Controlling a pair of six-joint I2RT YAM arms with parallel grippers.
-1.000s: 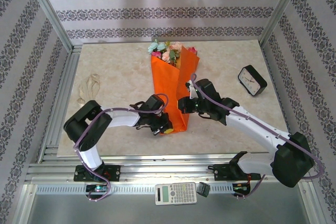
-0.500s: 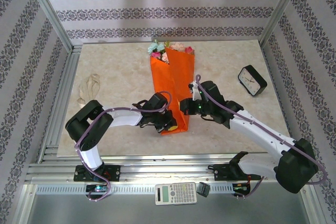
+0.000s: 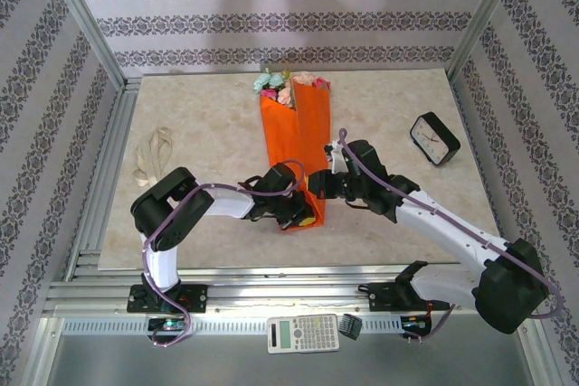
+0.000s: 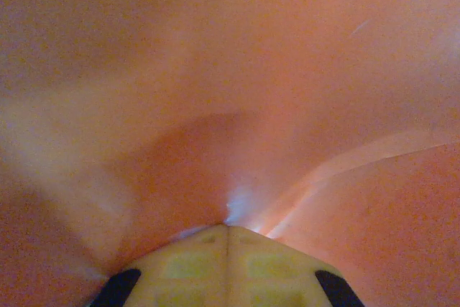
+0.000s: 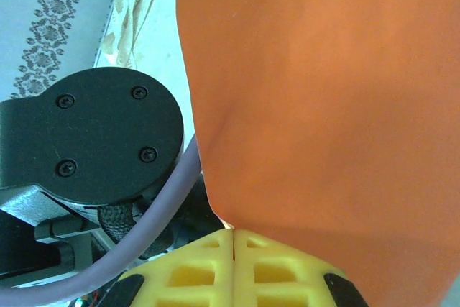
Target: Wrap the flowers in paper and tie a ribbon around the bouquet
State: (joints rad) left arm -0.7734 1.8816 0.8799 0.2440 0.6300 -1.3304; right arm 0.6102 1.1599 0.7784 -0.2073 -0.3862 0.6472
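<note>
Two closed grips meet at the narrow end of the bouquet [image 3: 291,146], mid-frame from overhead: left gripper [image 3: 306,218] and right gripper [image 3: 315,185] each pinch the paper [image 5: 323,91]. Its long axis runs almost straight up the frame, flowers [image 3: 288,86] pointing toward the top.

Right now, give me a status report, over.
Left hand shut on paper. Right hand shut on paper. Ribbon loose at left, not yet tied.
</note>
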